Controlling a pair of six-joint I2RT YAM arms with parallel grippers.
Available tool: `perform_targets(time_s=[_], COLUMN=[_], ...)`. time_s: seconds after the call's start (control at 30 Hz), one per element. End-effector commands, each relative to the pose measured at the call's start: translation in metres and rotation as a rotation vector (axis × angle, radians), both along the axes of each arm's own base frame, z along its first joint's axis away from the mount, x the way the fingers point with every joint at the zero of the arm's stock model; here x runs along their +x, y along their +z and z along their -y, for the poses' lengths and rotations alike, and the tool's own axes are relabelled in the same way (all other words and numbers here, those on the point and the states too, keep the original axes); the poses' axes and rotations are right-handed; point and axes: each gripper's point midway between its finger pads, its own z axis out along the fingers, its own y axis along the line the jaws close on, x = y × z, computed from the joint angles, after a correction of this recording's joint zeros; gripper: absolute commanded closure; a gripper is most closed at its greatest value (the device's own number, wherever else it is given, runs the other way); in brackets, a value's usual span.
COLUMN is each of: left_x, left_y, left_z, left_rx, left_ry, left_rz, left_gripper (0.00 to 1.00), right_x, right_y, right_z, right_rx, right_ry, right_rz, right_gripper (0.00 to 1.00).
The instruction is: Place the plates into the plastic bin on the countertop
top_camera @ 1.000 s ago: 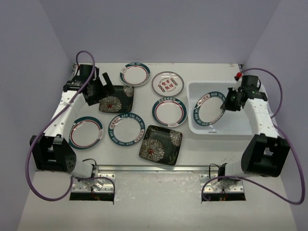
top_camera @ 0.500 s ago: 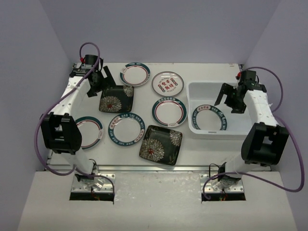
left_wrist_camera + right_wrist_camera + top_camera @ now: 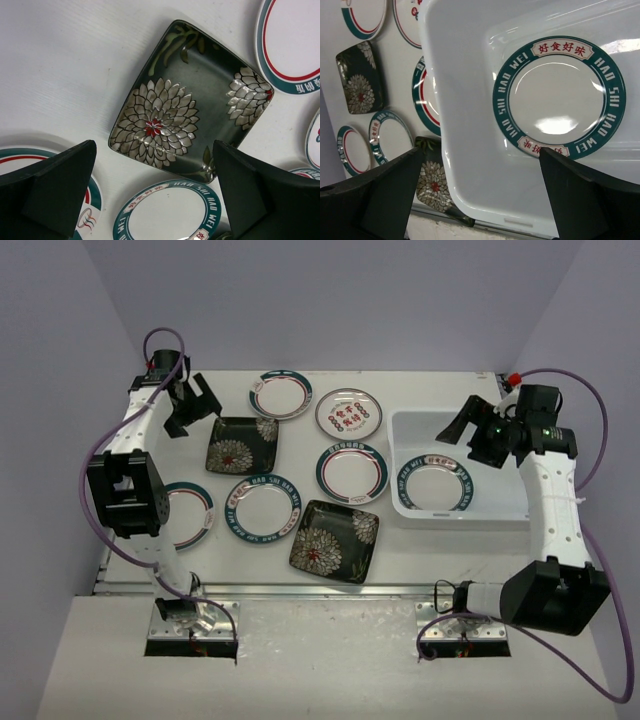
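A round teal-rimmed plate (image 3: 433, 487) lies flat in the white plastic bin (image 3: 400, 422) at the right of the countertop (image 3: 430, 552). My right gripper (image 3: 476, 433) hovers open above the bin's far side and holds nothing. On the countertop lie several more plates, round ones (image 3: 280, 393) (image 3: 349, 414) (image 3: 352, 472) (image 3: 263, 507) and two square black flowered ones (image 3: 242, 444) (image 3: 334, 540). A teal and red plate (image 3: 190, 515) shows partly behind the left arm. My left gripper (image 3: 192, 405) hangs open and empty at the far left, above and beside the far black plate (image 3: 192, 100).
A metal rail (image 3: 320, 590) runs along the countertop's front edge. Grey walls close in the left, back and right sides. Purple cables loop from both arms. The bin's near wall (image 3: 465, 125) stands close to the near black plate (image 3: 434, 186).
My right gripper opened and let go of the teal-rimmed plate, which dropped flat into the bin; the gripper then lifted away. My left gripper moved off the black plate toward the far left corner.
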Motion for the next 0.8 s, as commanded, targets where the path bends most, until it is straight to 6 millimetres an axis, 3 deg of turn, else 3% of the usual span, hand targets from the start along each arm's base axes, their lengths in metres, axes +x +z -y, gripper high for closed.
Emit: perform_targets(time_s=[0.0, 0.2, 0.37, 0.5, 0.67, 0.7, 0.77], left_x=[0.005, -0.01, -0.006, 0.03, 0.104, 0.122, 0.15], left_y=[0.024, 0.012, 0.022, 0.045, 0.056, 0.069, 0.043], left_z=[0.006, -0.011, -0.009, 0.033, 0.051, 0.052, 0.048], left_rx=[-0.001, 0.076, 0.053, -0.133, -0.252, -0.254, -0.268], left_ry=[-0.027, -0.012, -0.039, -0.219, -0.345, -0.366, -0.353], left_rz=[0.079, 0.026, 0.079, 0.228, 0.451, 0.518, 0.525], left_gripper=[0.0, 0.0, 0.0, 0.0, 0.0, 0.0, 0.0], right_x=[0.007, 0.01, 0.013, 0.012, 0.001, -0.006, -0.015], right_y=[0.019, 0.024, 0.025, 0.045, 0.072, 0.08, 0.081], right_z=[-0.01, -0.024, -0.04, -0.053, -0.084, -0.092, -0.103], right_rx=[0.04, 0.1, 0.143, 0.2, 0.357, 0.403, 0.451], right_ry=[0.037, 0.104, 0.187, 0.222, 0.301, 0.324, 0.356], right_rz=[0.064, 0.09, 0.104, 0.154, 0.259, 0.274, 0.282], right_gripper=[0.01, 0.01, 0.01, 0.01, 0.01, 0.01, 0.01])
